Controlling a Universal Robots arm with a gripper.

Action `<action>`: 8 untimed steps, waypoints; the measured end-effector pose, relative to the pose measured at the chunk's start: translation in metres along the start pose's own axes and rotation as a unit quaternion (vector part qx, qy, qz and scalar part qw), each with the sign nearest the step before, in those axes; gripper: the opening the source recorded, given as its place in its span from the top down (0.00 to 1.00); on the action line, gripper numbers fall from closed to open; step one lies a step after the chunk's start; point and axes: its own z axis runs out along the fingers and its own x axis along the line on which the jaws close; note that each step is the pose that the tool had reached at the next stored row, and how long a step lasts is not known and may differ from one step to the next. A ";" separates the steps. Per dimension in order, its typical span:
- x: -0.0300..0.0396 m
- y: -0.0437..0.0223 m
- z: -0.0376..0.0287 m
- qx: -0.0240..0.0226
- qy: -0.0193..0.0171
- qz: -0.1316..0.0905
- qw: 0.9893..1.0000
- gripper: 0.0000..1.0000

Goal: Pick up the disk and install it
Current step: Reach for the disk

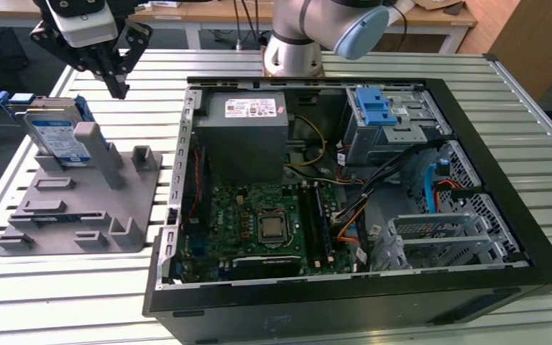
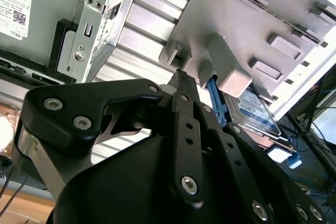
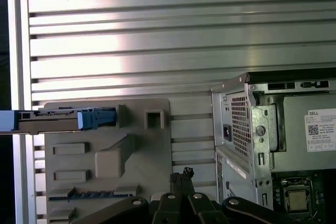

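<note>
The gripper (image 1: 118, 90), closed and empty near the standing disk (image 1: 54, 136) at the table (image 1: 55, 287) edge, hangs still above the table.

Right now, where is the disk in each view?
Exterior view: the disk stands on edge in the grey fixture, at the exterior view's left.
Second wrist view: its labelled face shows beyond the fixture's block.
First wrist view: edge-on, across the fixture's corner.
Shared landmark: the grey fixture.

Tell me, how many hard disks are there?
1. The disk stands on edge in the grey holder, at the exterior view's left of the computer case; more could hide inside it.
</note>
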 end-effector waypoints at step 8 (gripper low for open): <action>0.0023 -0.0001 0.0000 0.000 0.000 0.000 1.000 0.89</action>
